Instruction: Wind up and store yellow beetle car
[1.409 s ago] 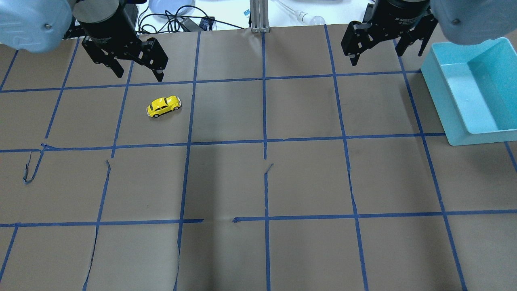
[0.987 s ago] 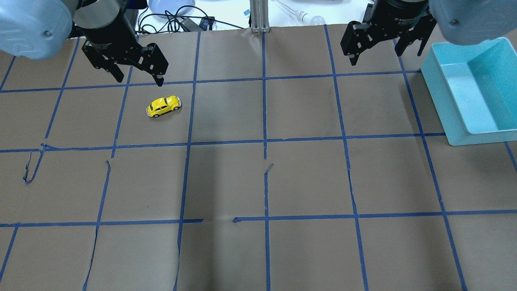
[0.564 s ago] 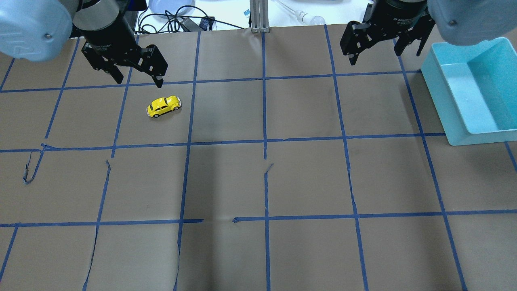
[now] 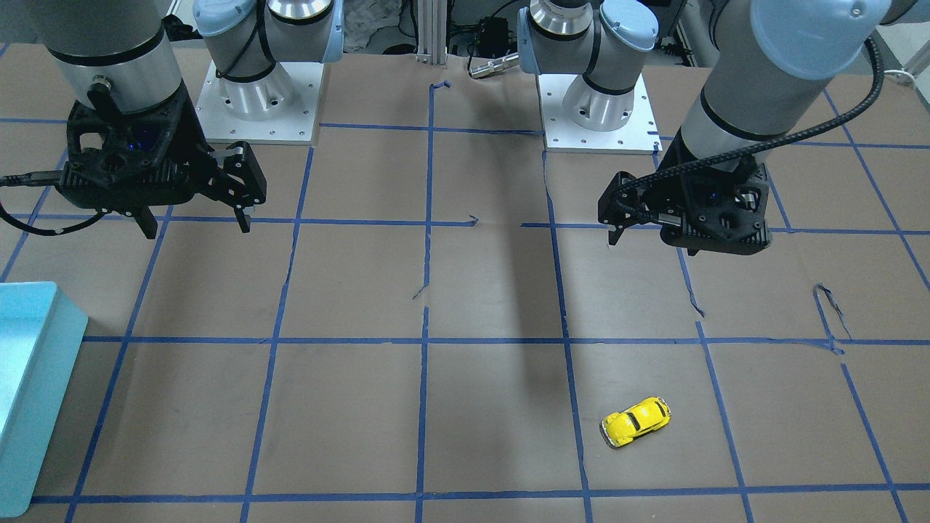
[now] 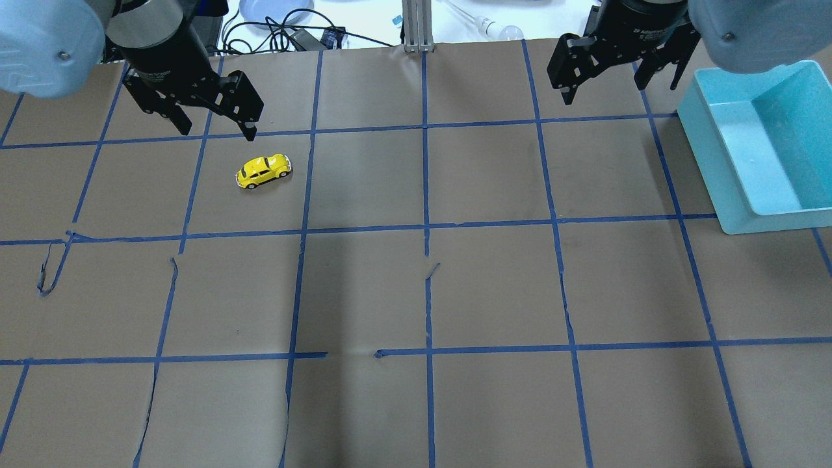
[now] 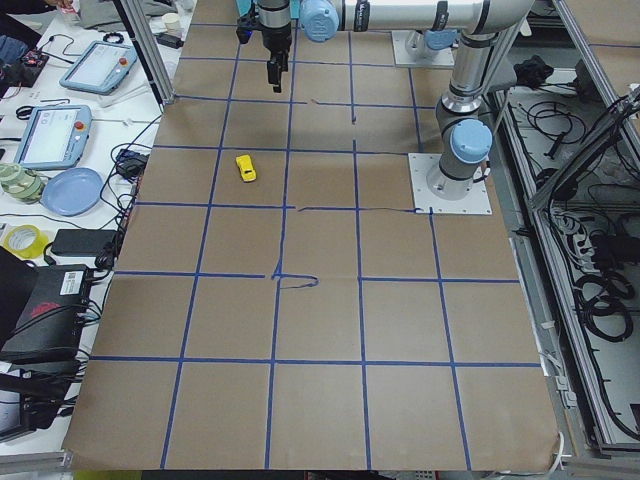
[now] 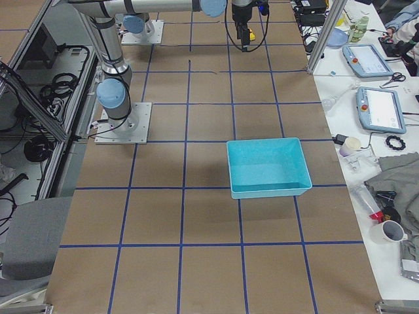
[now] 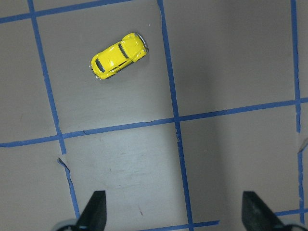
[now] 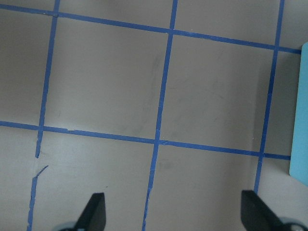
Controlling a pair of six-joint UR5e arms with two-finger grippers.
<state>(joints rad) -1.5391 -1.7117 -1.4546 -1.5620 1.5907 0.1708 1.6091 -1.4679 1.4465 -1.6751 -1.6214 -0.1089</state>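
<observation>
The yellow beetle car [image 5: 263,171] stands on the brown paper in the left half of the table, also seen in the front view [image 4: 636,421] and the left side view [image 6: 246,168]. My left gripper [image 5: 216,130] hangs open and empty above the table, apart from the car. In the left wrist view the car [image 8: 119,56] lies at the upper left, well beyond the open fingertips [image 8: 95,208]. My right gripper [image 5: 617,91] is open and empty, raised near the far right, next to the light blue bin [image 5: 734,162].
The bin also shows in the front view [image 4: 29,378] and the right side view [image 7: 268,191]. Blue tape lines grid the paper, which has tears [image 5: 49,273]. A metal post [image 5: 416,26], cables and a plate [image 5: 273,13] lie beyond the far edge.
My left gripper has shifted only very slightly to the left, still open. The car and my right gripper have not moved.
</observation>
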